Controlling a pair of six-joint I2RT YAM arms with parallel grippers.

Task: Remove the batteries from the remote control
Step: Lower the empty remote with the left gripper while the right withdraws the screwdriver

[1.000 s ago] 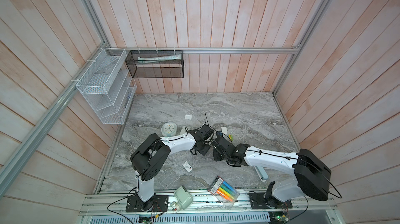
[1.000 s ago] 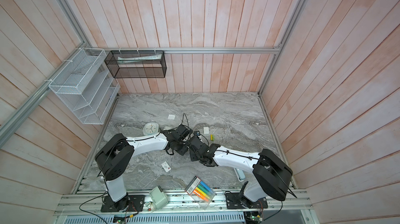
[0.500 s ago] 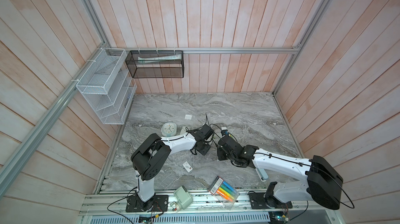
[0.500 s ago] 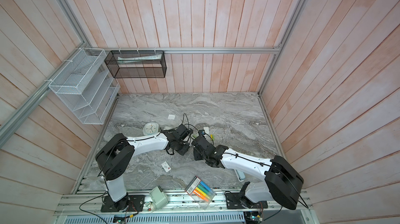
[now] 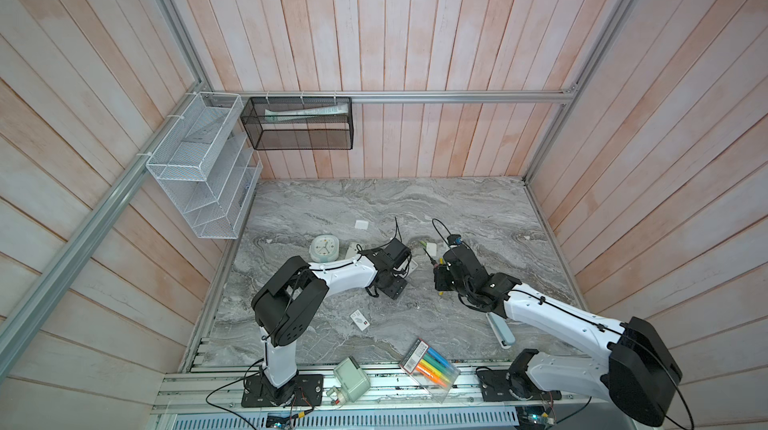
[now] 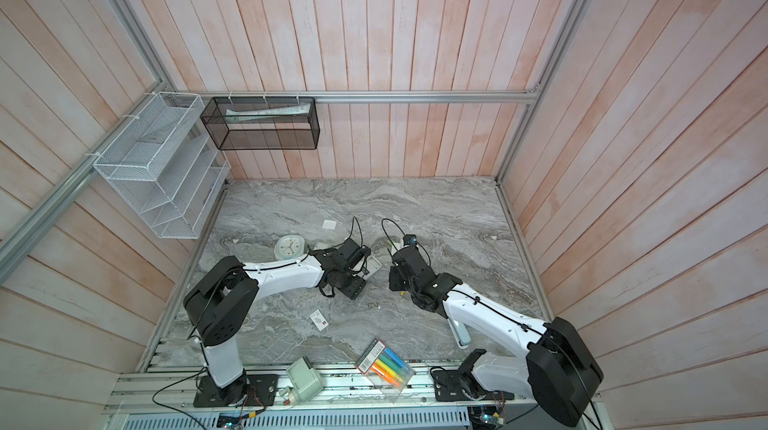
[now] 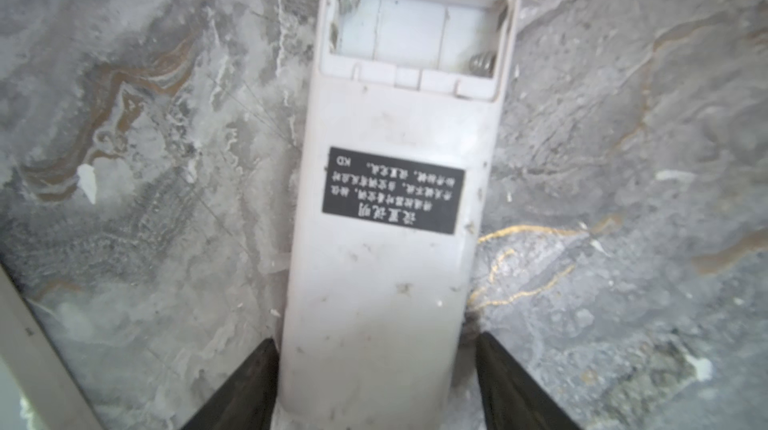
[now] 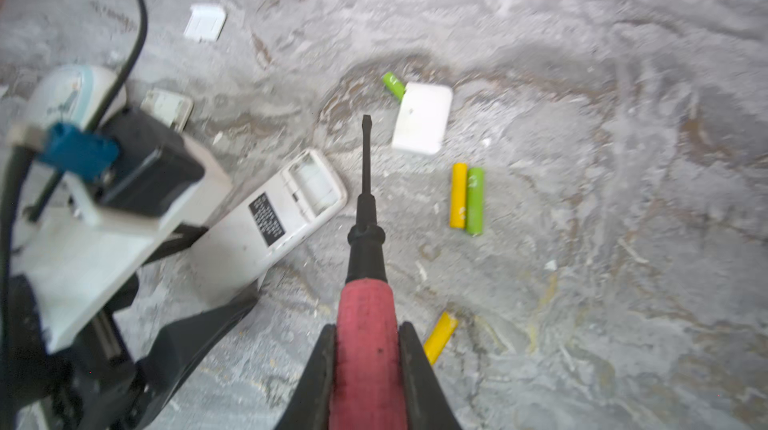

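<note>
In the left wrist view, the remote control (image 7: pixel 386 249) is lying back-up on the grey marble table (image 7: pixel 124 116). Its battery bay (image 7: pixel 415 28) is standing open, with springs showing in 2 corners. The left gripper (image 7: pixel 376 344) is straddling the end away from the bay with its 2 dark fingers (image 7: pixel 245 386) spread. A thin gap is showing along 1 side, so the claw is looking released rather than clamped.

In the right wrist view, the right gripper (image 8: pixel 365 326) is clenching the red handle of a screwdriver (image 8: pixel 365 240), whose tip is showing between the remote and a white cover (image 8: pixel 424 118). All 4 batteries (image 8: pixel 474 199) are lying on the table outside the remote. 1 green battery (image 8: pixel 393 84) is resting against the cover's corner, a yellow-and-green pair (image 8: pixel 459 195) is lying side by side and touching, and 1 yellow battery (image 8: pixel 440 336) is sitting just beside the gripper's finger.

In both top views, the 2 arms are meeting near the table's middle. A round clock (image 5: pixel 325 247) is sitting just beside the left forearm and a pack of markers (image 5: pixel 430 369) is lying at the front edge.
</note>
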